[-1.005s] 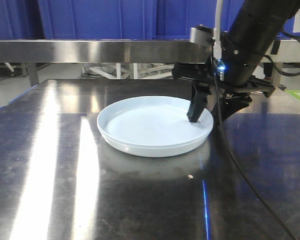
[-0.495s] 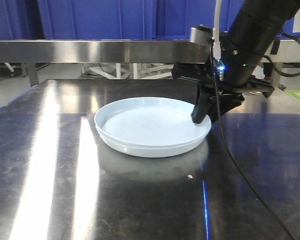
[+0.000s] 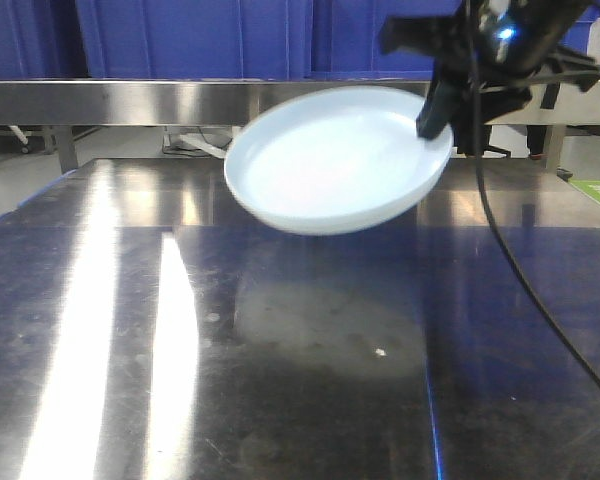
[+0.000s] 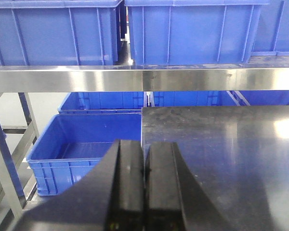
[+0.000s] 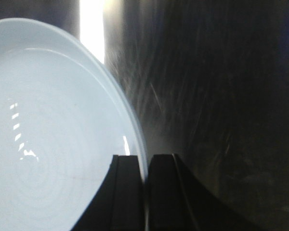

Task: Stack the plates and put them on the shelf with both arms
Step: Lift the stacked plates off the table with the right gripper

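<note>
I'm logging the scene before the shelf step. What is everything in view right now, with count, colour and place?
plates: blur hides whether one or two, pale bluish-white, in the air above the table, tilted, gripped at the rim
table: one, shiny steel, foreground
shelf: one, steel, behind the table
bins: several, blue, on the shelf and below it
cable: one, black, trailing down from the right arm
right gripper: one, black, shut on the plates' rim
left gripper: one, black, shut on nothing, pointing toward the shelf
</note>
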`<state>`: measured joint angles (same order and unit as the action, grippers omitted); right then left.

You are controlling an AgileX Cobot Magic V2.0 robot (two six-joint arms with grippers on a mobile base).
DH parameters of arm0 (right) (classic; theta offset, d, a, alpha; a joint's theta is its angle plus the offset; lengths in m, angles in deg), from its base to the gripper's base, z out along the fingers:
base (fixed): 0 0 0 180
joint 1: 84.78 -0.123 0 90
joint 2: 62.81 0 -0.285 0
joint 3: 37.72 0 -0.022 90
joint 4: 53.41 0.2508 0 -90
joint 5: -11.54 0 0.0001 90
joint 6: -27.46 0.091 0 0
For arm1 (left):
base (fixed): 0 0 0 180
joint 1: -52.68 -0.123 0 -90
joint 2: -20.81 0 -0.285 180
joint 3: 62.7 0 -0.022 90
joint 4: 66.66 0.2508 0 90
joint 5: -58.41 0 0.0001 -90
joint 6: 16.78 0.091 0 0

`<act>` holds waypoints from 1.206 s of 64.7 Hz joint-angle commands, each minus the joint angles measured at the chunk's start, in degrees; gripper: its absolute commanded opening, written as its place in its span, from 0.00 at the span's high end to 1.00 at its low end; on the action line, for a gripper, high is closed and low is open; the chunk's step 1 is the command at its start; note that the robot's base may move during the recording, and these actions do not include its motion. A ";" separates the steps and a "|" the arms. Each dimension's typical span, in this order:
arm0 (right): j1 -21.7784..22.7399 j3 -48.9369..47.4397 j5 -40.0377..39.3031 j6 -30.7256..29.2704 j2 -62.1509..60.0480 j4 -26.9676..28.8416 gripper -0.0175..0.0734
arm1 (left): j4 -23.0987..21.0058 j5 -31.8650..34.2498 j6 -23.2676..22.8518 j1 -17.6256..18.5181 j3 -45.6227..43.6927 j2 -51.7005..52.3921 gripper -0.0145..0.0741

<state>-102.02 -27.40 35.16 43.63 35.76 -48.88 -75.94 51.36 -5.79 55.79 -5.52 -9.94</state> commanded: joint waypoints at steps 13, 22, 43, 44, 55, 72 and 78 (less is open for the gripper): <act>0.21 17.24 -24.71 3.54 -17.60 -2.93 0.75 | -0.50 4.92 -0.17 -0.02 -1.84 -0.44 0.74; 0.21 25.54 -29.56 3.49 -24.61 -5.62 0.75 | -0.50 4.92 -0.17 -0.02 -1.84 -0.44 0.74; 0.21 37.62 -29.91 3.45 -41.41 -13.03 0.75 | -0.50 4.92 -0.17 -0.02 -1.84 -0.44 0.74; 0.21 38.01 -29.91 3.45 -42.19 -13.03 0.75 | -0.50 4.92 -0.17 -0.02 -1.84 -0.44 0.74; 0.21 41.14 -29.85 2.95 -51.52 -13.03 0.75 | -0.50 4.92 -0.17 -0.02 -1.84 -0.44 0.74; 7.53 43.98 -26.68 -2.23 -61.67 -9.88 0.75 | -0.50 4.92 -0.17 -0.02 -1.84 -0.44 0.74; 11.13 44.68 -26.77 -2.23 -64.60 -8.69 0.75 | -0.50 4.92 -0.17 -0.02 -1.84 -0.44 0.74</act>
<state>-93.84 18.60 14.09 41.89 -26.61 -59.15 -75.94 51.36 -5.79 55.79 -5.52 -9.94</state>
